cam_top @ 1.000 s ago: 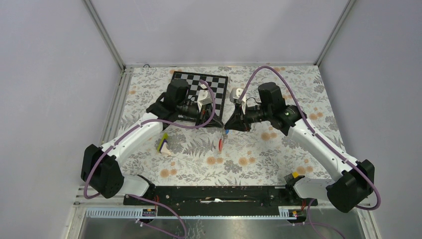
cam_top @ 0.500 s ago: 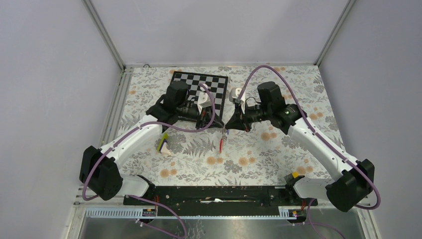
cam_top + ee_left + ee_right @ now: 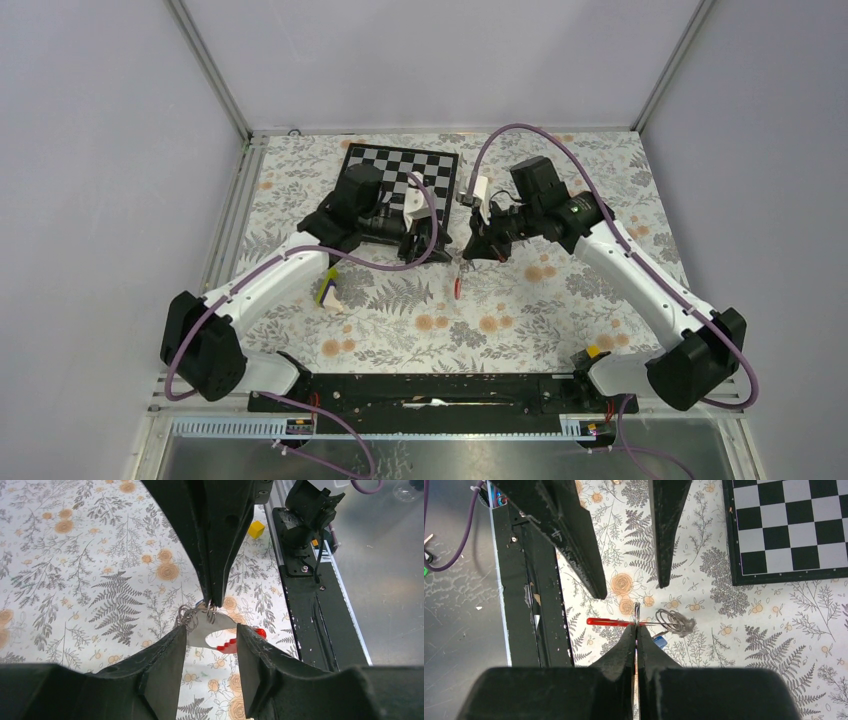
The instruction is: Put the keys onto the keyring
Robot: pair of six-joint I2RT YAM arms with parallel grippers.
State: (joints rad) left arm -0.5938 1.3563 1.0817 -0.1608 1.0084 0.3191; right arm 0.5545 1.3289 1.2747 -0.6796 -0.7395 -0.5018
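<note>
The flowered table (image 3: 560, 300) carried a chessboard (image 3: 395, 165) at its far side, and the two arms met just in front of it, above the cloth. The left gripper (image 3: 210, 632) stood with its jaws spread, one on either side of the keyring (image 3: 202, 634) and apparently not touching it. The right gripper (image 3: 636, 630) was pressed together, pinching the strap's thin metal ring, so the keyring hung clear of the table. Its red end (image 3: 458, 286) drooped downward.

The strap looked light and floppy, likely to swing or twist, so the stiff metal ring seemed the better place to grip. A coil of wire rings (image 3: 671, 620) looked springy and slippery.

The keys (image 3: 659, 641) showed only as a blue tag just beside the right fingertips. Whether they were already threaded on could not be told.
</note>
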